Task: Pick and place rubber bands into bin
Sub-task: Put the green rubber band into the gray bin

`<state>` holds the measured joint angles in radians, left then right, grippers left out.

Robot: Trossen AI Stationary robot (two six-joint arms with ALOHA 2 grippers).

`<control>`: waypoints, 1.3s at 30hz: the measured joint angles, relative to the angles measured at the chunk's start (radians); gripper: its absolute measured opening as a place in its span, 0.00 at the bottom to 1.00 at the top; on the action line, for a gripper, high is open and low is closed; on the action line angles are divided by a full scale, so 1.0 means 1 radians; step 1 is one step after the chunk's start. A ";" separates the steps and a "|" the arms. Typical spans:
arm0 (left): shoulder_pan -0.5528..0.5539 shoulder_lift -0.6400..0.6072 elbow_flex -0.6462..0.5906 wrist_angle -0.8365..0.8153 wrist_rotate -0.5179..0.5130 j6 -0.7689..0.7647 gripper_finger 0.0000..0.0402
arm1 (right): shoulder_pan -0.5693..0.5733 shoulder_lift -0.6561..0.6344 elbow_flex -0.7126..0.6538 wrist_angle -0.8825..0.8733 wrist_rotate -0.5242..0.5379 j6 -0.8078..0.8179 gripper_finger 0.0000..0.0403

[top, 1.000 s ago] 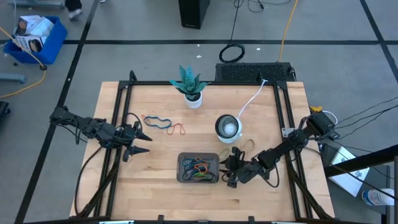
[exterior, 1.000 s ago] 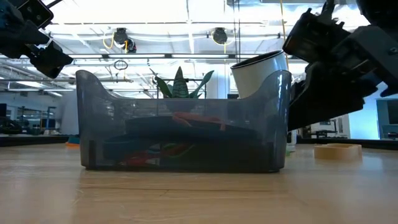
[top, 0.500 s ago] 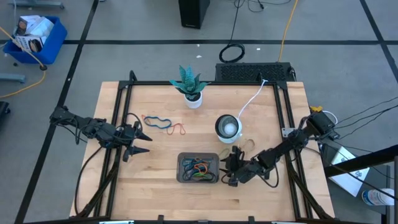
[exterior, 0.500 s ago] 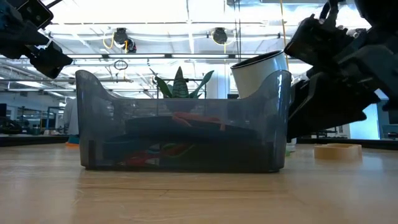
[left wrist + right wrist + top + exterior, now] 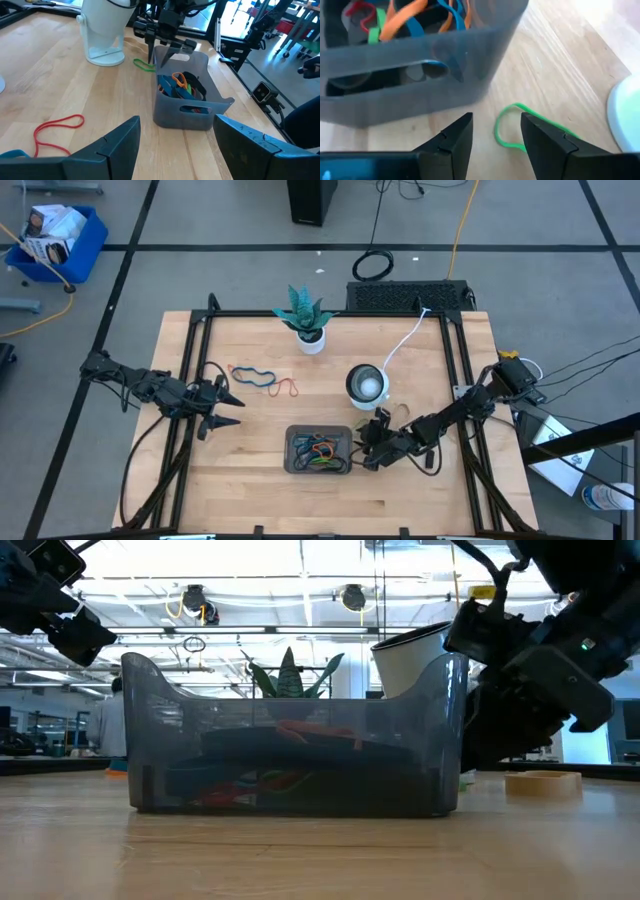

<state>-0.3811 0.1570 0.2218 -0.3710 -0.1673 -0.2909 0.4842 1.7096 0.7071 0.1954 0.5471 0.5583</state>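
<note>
From above, your bin sits low at centre frame, already holding several rubber bands. A blue band and a red band lie left of centre. The left gripper waits near them, fingers spread.

In the low view, the right gripper hangs just right of the bin wall.

In the left wrist view, the red band is at lower left and a green band lies beside the bin.

In the right wrist view, the right gripper's fingers are apart and empty over the green band. It looks light, thin and floppy, so pinch one strand flat against the wood.
</note>
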 joint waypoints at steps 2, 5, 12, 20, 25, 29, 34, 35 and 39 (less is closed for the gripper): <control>0.000 0.000 0.000 0.000 0.000 0.000 0.64 | 0.000 0.000 0.000 0.003 -0.003 0.006 0.40; 0.000 0.000 0.000 0.000 0.000 0.000 0.64 | -0.001 0.008 0.000 0.009 -0.003 0.007 0.40; 0.000 0.000 0.000 0.000 0.000 0.000 0.64 | -0.009 0.080 0.002 0.041 0.007 0.071 0.40; 0.000 0.000 0.000 0.000 0.000 0.000 0.64 | -0.044 0.086 0.004 0.021 -0.016 0.134 0.32; 0.000 0.000 0.000 0.000 0.000 -0.001 0.64 | -0.048 0.086 0.003 -0.008 -0.041 0.137 0.14; 0.000 0.000 0.000 0.001 0.000 -0.002 0.64 | -0.049 0.088 0.002 -0.010 -0.054 0.135 0.02; 0.000 0.000 0.000 0.001 0.000 -0.003 0.64 | -0.046 0.068 0.001 -0.008 -0.066 0.160 0.01; 0.000 0.000 0.000 0.001 0.000 -0.003 0.64 | -0.046 0.058 0.001 -0.008 -0.074 0.156 0.01; 0.000 0.000 0.000 0.001 0.000 -0.002 0.64 | -0.044 -0.003 -0.003 -0.030 -0.131 0.135 0.00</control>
<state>-0.3813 0.1570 0.2218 -0.3702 -0.1677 -0.2928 0.4398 1.7066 0.7038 0.1655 0.4162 0.6938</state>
